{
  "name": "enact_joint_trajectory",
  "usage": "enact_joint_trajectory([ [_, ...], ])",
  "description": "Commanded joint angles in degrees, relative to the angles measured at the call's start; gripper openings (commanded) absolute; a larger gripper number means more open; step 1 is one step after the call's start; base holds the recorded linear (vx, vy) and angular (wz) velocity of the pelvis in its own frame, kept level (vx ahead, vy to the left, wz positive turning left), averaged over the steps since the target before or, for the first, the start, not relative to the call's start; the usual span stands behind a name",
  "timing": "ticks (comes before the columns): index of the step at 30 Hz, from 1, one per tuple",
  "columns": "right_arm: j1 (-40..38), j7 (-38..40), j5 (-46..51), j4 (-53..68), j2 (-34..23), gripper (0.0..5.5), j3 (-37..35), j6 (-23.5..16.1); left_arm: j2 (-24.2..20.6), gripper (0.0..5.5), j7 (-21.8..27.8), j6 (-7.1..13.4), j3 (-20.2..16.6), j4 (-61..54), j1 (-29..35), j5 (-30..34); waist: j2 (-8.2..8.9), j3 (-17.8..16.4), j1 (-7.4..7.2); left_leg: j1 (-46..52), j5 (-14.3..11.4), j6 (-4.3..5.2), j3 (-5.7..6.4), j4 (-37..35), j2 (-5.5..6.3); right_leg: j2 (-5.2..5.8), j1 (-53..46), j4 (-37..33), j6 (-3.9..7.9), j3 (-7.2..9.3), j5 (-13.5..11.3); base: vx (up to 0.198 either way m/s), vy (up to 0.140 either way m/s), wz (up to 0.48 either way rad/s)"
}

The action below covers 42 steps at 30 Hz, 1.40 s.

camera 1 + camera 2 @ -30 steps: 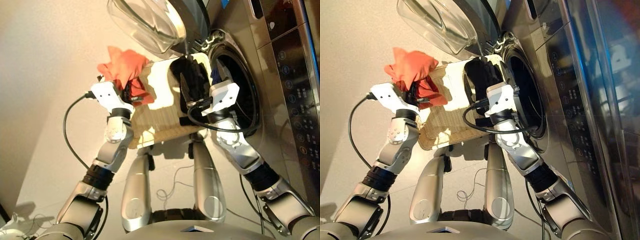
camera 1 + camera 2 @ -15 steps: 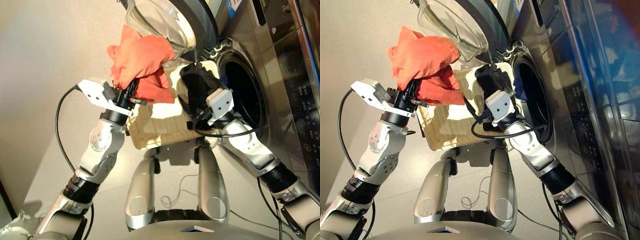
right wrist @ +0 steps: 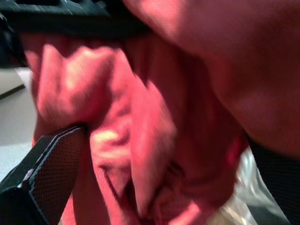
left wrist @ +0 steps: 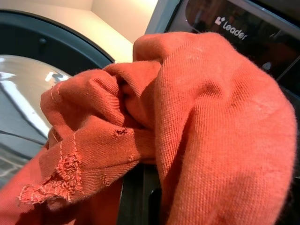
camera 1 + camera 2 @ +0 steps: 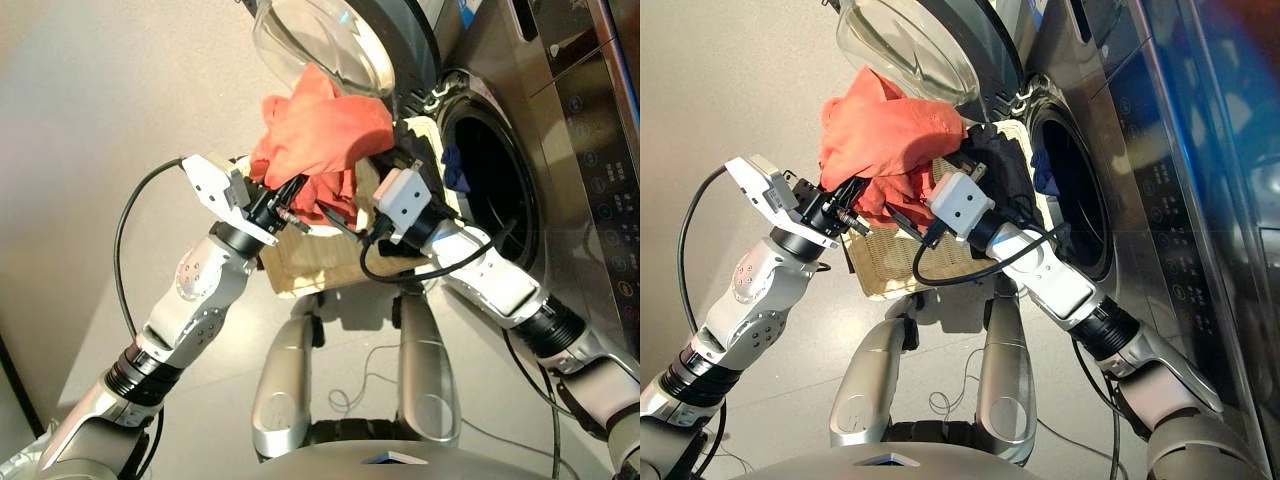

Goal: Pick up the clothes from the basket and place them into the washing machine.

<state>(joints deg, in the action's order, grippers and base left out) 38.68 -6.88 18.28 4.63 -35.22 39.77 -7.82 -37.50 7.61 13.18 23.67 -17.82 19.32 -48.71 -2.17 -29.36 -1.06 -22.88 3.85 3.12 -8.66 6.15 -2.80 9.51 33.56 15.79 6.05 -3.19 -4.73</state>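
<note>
So on the left side, the left end effector (image 5: 855, 205) is clamped on the red-orange garment (image 5: 890, 140), holding it bunched up in the air above the basket (image 5: 895, 270). The cloth balloons up over the fingers and sits just under the open porthole door (image 5: 915, 45), close to the glass but I can't tell if it's touching. In the left wrist view the red-orange fabric fills nearly everything, with a frayed hem edge showing and the door glass behind it.

Moving to the middle, the basket is tilted up with its far end against the front of the washing machine (image 5: 580, 150), right by the drum mouth (image 5: 490, 190). The black garment (image 5: 1000, 165) lies at the far end of the basket, next to the drum opening.

The right end effector (image 5: 345, 205) reaches across the basket toward the lower folds of the red-orange garment. Its wrist view shows two black fingers (image 3: 44, 176), one on each side of the red cloth, but whether the fingers are gripping the fabric, I honestly can't tell.

Further right, a bit of navy blue garment (image 5: 452, 168) peeks out at the rim of the drum mouth, already inside the machine.
</note>
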Motion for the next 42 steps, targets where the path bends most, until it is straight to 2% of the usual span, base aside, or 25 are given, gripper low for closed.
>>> enact_joint_trajectory([
  [1, 5.5, 0.7, -1.5, 1.3, 3.8, 5.5, 1.7, -2.5, -2.1, 0.0, 2.1, 1.3, 2.1, -7.5, 0.3, -2.1, 0.42, 5.0, 0.84, -1.9, -0.3, 2.42, 0.5, 3.3, 0.39, 1.74, -3.9, -4.5, 4.91, 0.7, -2.9, 0.0, 0.0, 0.0],
  [5, 7.7, 1.4, -2.2, -1.3, 7.0, 5.5, 2.4, -2.5, -2.1, 0.0, 2.6, 0.5, 3.6, -7.4, 1.6, -2.9, 0.21, 4.8, 1.05, -2.3, -0.2, 2.32, 0.43, 3.5, 0.42, 1.79, -3.6, -4.4, 4.88, 0.65, -3.0, 0.0, 0.0, 0.0],
  [16, 8.4, 2.3, -2.9, -5.4, 10.7, 5.5, 3.4, -2.6, -3.0, 0.0, 3.5, 0.4, 5.5, -7.8, 3.7, -3.8, 0.16, 4.8, 1.49, -2.5, 0.0, 2.29, 0.64, 3.5, 0.62, 2.04, -3.5, -4.3, 4.96, 0.83, -3.1, 0.0, 0.0, 0.0],
  [17, 8.1, 2.6, -3.0, -4.9, 10.6, 3.36, 3.1, -3.0, -3.2, 0.0, 3.4, 0.6, 5.4, -7.7, 3.7, -3.7, 0.07, 4.7, 1.53, -2.5, 0.0, 2.3, 0.58, 3.4, 0.63, 2.06, -3.5, -4.3, 4.98, 0.91, -3.1, 0.0, 0.0, 0.0],
  [19, 7.8, 2.8, -3.0, -4.7, 10.6, 0.0, 2.8, -3.1, -3.2, 0.0, 3.3, 0.6, 5.4, -7.7, 3.7, -3.5, 0.12, 4.7, 1.57, -2.5, 0.0, 2.31, 0.6, 3.5, 0.62, 2.09, -3.5, -4.3, 4.98, 0.95, -3.1, 0.0, 0.0, 0.0],
  [23, 6.7, 3.9, -5.1, -3.0, 9.8, 0.0, 1.6, -4.1, -2.7, 0.0, 2.5, 1.1, 4.9, -7.1, 3.4, -2.2, 0.03, 4.6, 1.44, -2.6, 0.0, 2.21, 0.65, 3.4, 0.64, 2.13, -3.4, -4.2, 5.0, 1.04, -3.0, 0.0, 0.0, 0.0],
  [27, 2.8, 7.2, -8.3, -0.8, 9.5, 0.0, -2.3, -5.7, -1.7, 0.0, 0.6, 2.6, 1.8, -5.9, 1.3, -0.3, -0.13, 4.6, 1.43, -2.7, -0.2, 2.06, 0.58, 3.6, 0.6, 2.23, -3.2, -4.1, 5.09, 0.95, -2.9, 0.0, 0.0, 0.0],
  [31, 0.3, 9.8, -10.6, -0.7, 10.0, 0.0, -4.2, -7.1, -0.7, 0.02, -0.5, 3.3, 0.7, -5.5, 0.3, 0.8, -0.38, 4.7, 1.48, -2.9, -0.3, 1.98, 0.53, 3.8, 0.62, 2.27, -3.0, -4.0, 5.08, 1.07, -2.8, 0.0, 0.0, 0.0],
  [32, -0.7, 11.3, -12.0, -1.2, 10.4, 0.0, -5.1, -7.6, -0.2, 0.78, -0.8, 3.6, 0.4, -5.2, -0.1, 0.9, -0.57, 4.7, 1.52, -3.0, -0.3, 1.97, 0.48, 3.9, 0.55, 2.3, -3.0, -3.8, 5.09, 1.18, -2.7, 0.0, 0.0, 0.0],
  [34, -1.3, 13.1, -13.5, -1.3, 10.7, 0.0, -5.9, -7.8, -0.1, 1.68, -0.9, 3.9, 0.4, -5.1, -0.4, 0.7, -0.67, 4.8, 1.55, -3.0, -0.2, 1.93, 0.51, 3.9, 0.57, 2.27, -3.0, -3.8, 5.11, 1.12, -2.7, 0.0, 0.0, 0.0],
  [37, -1.9, 15.3, -15.8, -1.6, 11.4, 0.0, -6.7, -8.2, -0.4, 2.48, -1.1, 4.0, 0.7, -4.8, -0.6, 1.0, -0.89, 4.9, 1.71, -3.0, -0.3, 1.87, 0.44, 3.8, 0.6, 2.33, -3.0, -3.7, 5.14, 1.15, -2.6, 0.0, 0.0, 0.0],
  [38, -3.1, 17.0, -16.1, -1.8, 12.2, 0.0, -7.7, -8.5, -0.5, 3.49, -1.4, 4.4, 1.1, -4.5, -0.7, 1.4, -0.97, 4.9, 1.63, -3.0, -0.4, 1.81, 0.36, 4.0, 0.53, 2.4, -2.9, -3.6, 5.13, 1.12, -2.6, 0.0, 0.0, 0.0],
  [39, -3.7, 18.1, -16.3, -2.0, 12.6, 0.0, -8.2, -8.9, -0.6, 4.79, -1.5, 4.5, 1.3, -4.3, -0.7, 1.5, -1.02, 4.9, 1.61, -3.1, -0.4, 1.78, 0.36, 4.1, 0.51, 2.42, -2.8, -3.5, 5.12, 1.09, -2.5, 0.0, 0.0, 0.0],
  [41, -4.5, 20.7, -17.6, -2.1, 13.0, 0.0, -9.5, -9.3, -0.8, 5.5, -1.9, 4.6, 1.7, -3.8, -0.5, 1.8, -1.23, 5.0, 1.63, -3.1, -0.4, 1.77, 0.35, 4.1, 0.46, 2.42, -2.9, -3.5, 5.13, 1.08, -2.4, 0.0, 0.0, 0.0],
  [42, -4.9, 21.5, -18.2, -2.1, 13.2, 0.0, -10.1, -9.5, -0.9, 5.5, -1.9, 4.7, 1.8, -3.7, -0.6, 1.7, -1.34, 4.9, 1.68, -3.1, -0.4, 1.77, 0.36, 4.1, 0.51, 2.39, -2.9, -3.5, 5.14, 1.07, -2.4, 0.0, 0.0, 0.0],
])
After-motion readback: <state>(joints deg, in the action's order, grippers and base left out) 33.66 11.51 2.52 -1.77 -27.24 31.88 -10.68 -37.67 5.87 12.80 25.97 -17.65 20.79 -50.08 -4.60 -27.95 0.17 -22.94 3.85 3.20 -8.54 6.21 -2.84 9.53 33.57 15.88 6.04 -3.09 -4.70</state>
